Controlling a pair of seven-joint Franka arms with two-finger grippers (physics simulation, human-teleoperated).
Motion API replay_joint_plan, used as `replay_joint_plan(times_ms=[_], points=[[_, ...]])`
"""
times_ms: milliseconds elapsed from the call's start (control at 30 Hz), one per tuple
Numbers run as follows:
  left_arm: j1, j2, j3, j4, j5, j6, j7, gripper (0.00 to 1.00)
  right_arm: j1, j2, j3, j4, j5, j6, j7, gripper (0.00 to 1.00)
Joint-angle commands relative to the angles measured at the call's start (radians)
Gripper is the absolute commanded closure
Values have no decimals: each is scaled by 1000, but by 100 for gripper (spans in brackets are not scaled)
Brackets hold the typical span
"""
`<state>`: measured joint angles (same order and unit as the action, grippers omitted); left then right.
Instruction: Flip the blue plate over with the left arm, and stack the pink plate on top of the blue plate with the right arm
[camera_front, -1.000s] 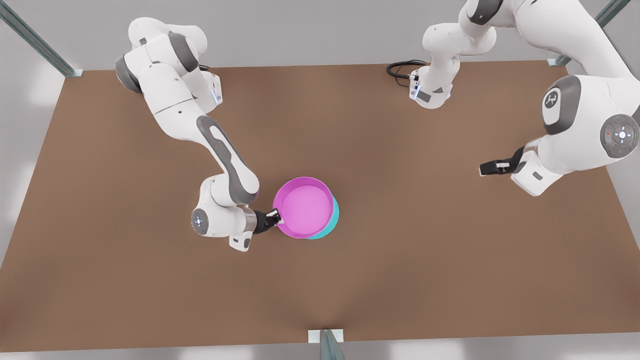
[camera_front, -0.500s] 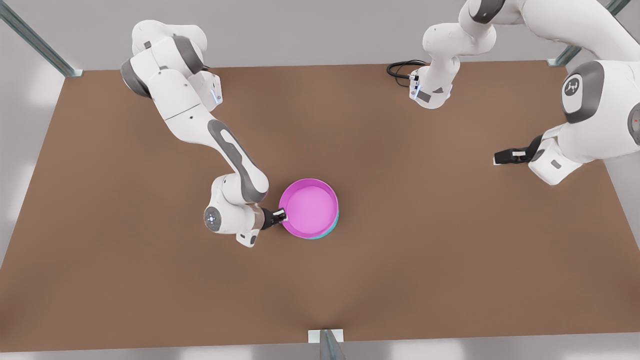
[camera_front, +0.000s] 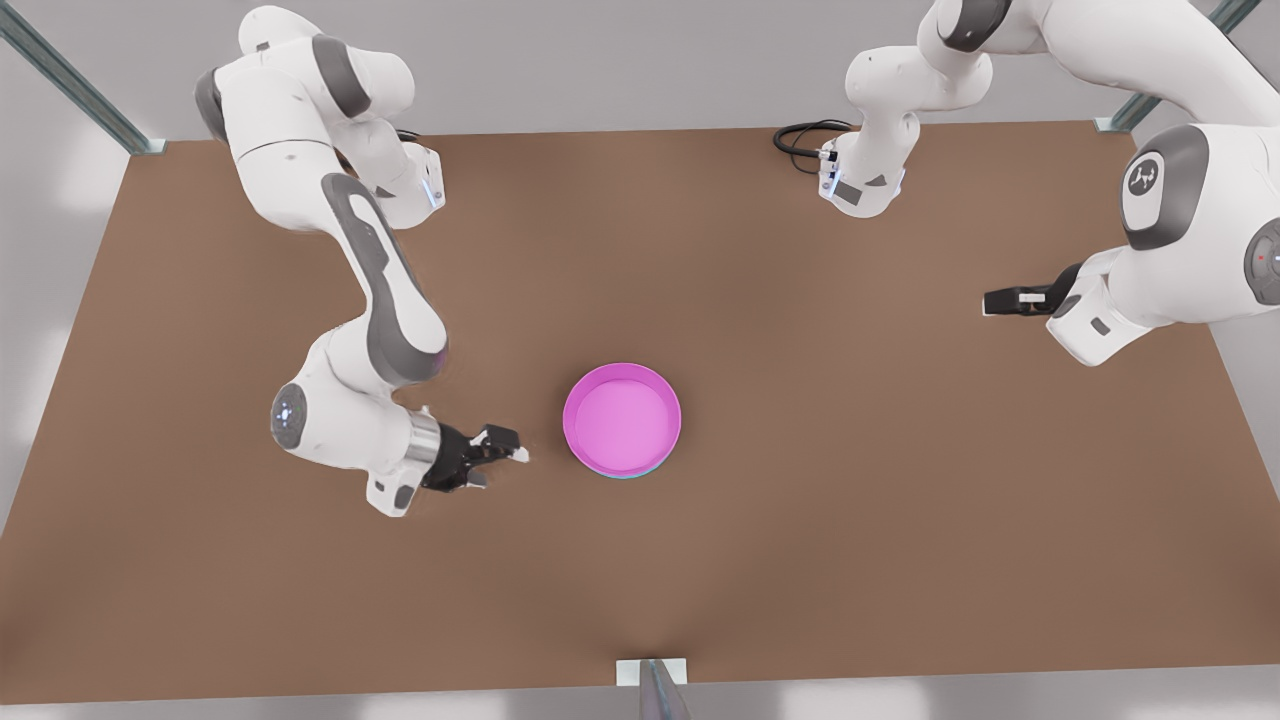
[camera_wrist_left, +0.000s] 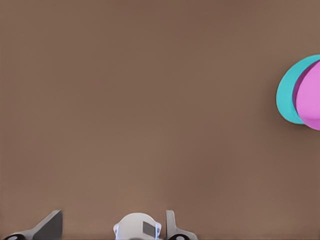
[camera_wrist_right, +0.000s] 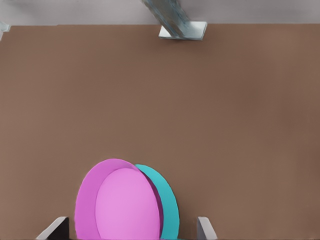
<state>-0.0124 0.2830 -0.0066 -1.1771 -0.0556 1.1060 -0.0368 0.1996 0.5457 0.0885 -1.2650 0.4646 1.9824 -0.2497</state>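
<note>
So the pink plate (camera_front: 622, 418) is sitting on top of the blue plate (camera_front: 628, 476), pretty much dead center on the brown table (camera_front: 850, 520). It's upright, with the paler inside facing up. From the front view you barely see the blue one, just a thin cyan sliver poking out under the lower edge of the pink rim. The wrist views show more of it, as a cyan crescent behind the pink one.

The right gripper (camera_front: 508, 446) is in the lower left part of the front view, near the stack's left side but clearly apart from it. Its fingers are spread wide and holding nothing. In the right wrist view both plates sit in line with the gap between its fingertips (camera_wrist_right: 54, 227).

The left gripper (camera_front: 990, 301) is way over at the right edge of the front view, a bit above the middle, well apart from the plates. That arm is just waiting there. Its fingers (camera_wrist_left: 50, 226) look parted in its wrist view and they're empty too, with the plates off at the picture's right edge.
</note>
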Motion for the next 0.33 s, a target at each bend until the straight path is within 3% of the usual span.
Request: replay_joint_plan(times_ms=[0, 33, 67, 100, 133, 167, 200, 300], points=[[0, -1, 2, 1, 3, -12, 23, 0, -6, -15, -53, 174, -315, -524, 127, 0], [0, -1, 4, 1, 6, -12, 25, 0, -2, -16, -89, 269, -501, -675, 116, 0], [0, -2, 2, 1, 25, -11, 28, 0, -9, -33, -87, 276, -676, -665, 99, 0], [0, -2, 2, 1, 26, -11, 28, 0, -61, -66, -92, 268, -687, -633, 102, 0], [-1, -1, -1, -1, 26, -11, 26, 0, -43, -104, -199, 210, -640, -610, 101, 0], [-6, -1, -1, 1, 40, -11, 23, 0, -55, -268, -271, -38, -497, -443, 104, 0], [-9, -1, -3, 1, 42, -11, 21, 0, -57, -323, -271, -125, -472, -399, 115, 0], [-11, -1, -6, 1, 59, -11, 20, 0, -37, -325, -254, -113, -468, -415, 242, 0]])
